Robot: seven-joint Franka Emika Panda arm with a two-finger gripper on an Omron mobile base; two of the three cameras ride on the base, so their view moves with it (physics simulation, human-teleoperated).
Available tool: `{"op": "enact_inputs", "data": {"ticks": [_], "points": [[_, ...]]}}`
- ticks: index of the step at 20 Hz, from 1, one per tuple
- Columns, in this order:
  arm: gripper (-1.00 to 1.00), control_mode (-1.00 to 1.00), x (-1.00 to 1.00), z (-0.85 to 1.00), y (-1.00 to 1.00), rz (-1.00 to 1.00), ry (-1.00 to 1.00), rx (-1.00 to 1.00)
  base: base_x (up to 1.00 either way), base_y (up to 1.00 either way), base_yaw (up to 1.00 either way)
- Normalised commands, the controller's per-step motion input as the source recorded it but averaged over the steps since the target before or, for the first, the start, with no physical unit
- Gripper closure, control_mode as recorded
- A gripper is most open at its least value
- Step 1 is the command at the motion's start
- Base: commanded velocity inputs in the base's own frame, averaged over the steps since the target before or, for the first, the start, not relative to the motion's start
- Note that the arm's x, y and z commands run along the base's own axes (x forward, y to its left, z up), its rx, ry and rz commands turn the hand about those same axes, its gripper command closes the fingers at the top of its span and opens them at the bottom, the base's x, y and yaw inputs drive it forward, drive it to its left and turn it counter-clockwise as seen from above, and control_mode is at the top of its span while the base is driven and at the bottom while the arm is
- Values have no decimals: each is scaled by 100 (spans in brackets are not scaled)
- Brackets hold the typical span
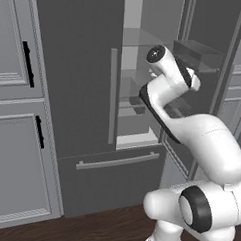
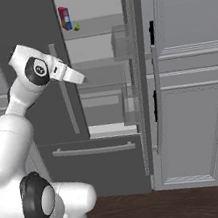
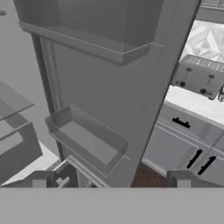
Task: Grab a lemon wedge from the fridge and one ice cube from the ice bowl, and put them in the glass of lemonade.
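Note:
The fridge [image 1: 75, 65] is dark grey; its left door is closed and its right door [image 2: 140, 75] stands swung open. On the upper shelf lies the tiny yellow-green lemon wedge [image 2: 77, 27], just right of a red box [image 2: 64, 18]. My white hand [image 2: 69, 73] hovers in front of the opening at middle-shelf height, well below the wedge. In the hand view my gripper [image 3: 111, 183] is open and holds nothing, its fingertips [image 3: 39, 179] wide apart and facing the inside of the open door. The ice bowl and the glass of lemonade are out of view.
Door bins [image 3: 87, 140] line the inside of the open door. A drawer with a bar handle [image 1: 118, 161] sits below the fridge doors. Light grey panelled cabinets [image 1: 16, 137] flank the fridge on both sides. Past the door lie a counter and an appliance [image 3: 199, 78].

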Motion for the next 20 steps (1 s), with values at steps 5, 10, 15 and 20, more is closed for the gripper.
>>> {"op": "enact_inputs", "data": {"ticks": [5,10,15,20], "points": [[-100,-100,1,3,58,77,0,27,0,0,0],[-100,-100,-1,0,59,76,0,22,0,0,0],[-100,-100,-5,10,42,40,0,4,0,0,0],[-100,-100,8,46,54,10,1,-3,0,0,0]]}}
